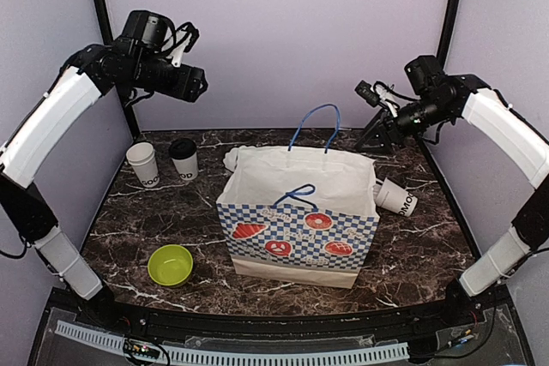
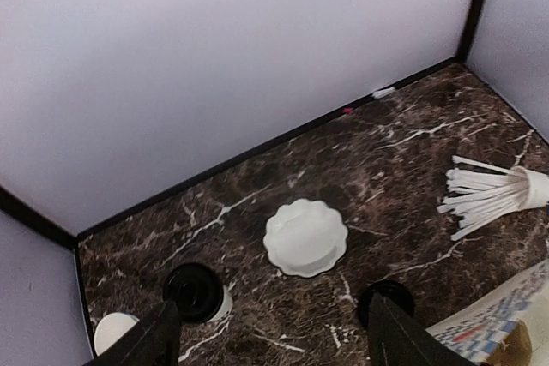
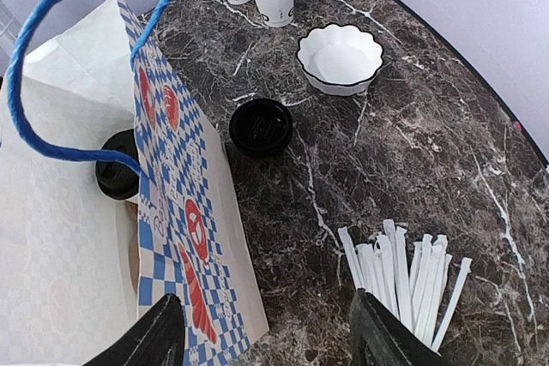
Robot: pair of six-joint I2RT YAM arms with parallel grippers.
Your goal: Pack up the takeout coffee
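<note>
Marble table (image 1: 120,220); left tool (image 2: 273,310) open, apparently empty.

Bagged coffee cup (image 3: 113,174) mostly hidden by paper bag (image 3: 184,212), straw cup (image 2: 533,188) cropped

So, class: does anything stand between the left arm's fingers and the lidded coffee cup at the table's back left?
Nothing visible does. The left fingers hang open above the lidded cup; the white-topped cup stands beside it, not over it.
</note>
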